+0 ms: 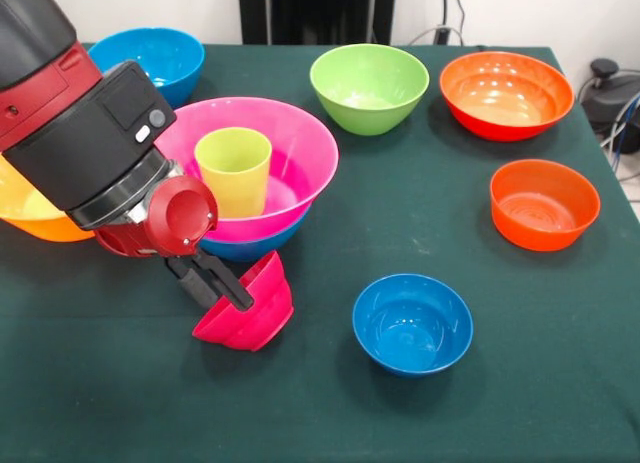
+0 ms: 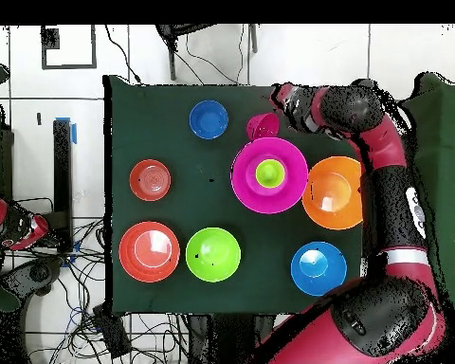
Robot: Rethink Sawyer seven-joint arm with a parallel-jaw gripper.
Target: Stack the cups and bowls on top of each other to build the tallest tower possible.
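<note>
Crimson plastic fills my claw [image 1: 232, 291]: its black fingers are clamped on the rim of the small crimson bowl [image 1: 250, 308], one finger inside the wall and one outside as far as I can make out. The bowl is tipped well over on its side, its mouth facing the arm rather than upward, its lower edge at or just above the dark green cloth of the table [image 1: 300, 413]; I cannot tell whether it touches. Just beside it stands the tower [image 1: 250, 183] so far: a medium blue bowl [image 1: 245, 248] at the bottom, showing only as a sliver, a large glossy pink bowl [image 1: 300, 153] nested in it, and the lime-green cup [image 1: 233, 170] upright inside the pink one, its long axis vertical and its open mouth up. From overhead the cup sits near the centre of the pink bowl. The other bowls rest mouth-up and apart: a green one [image 1: 369, 87], a large red-orange one [image 1: 506, 94], a smaller orange one [image 1: 544, 203], a small blue one [image 1: 412, 322], another blue one [image 1: 152, 61] at the far edge, and a large orange one [image 1: 30, 218] half hidden behind my arm.
</note>
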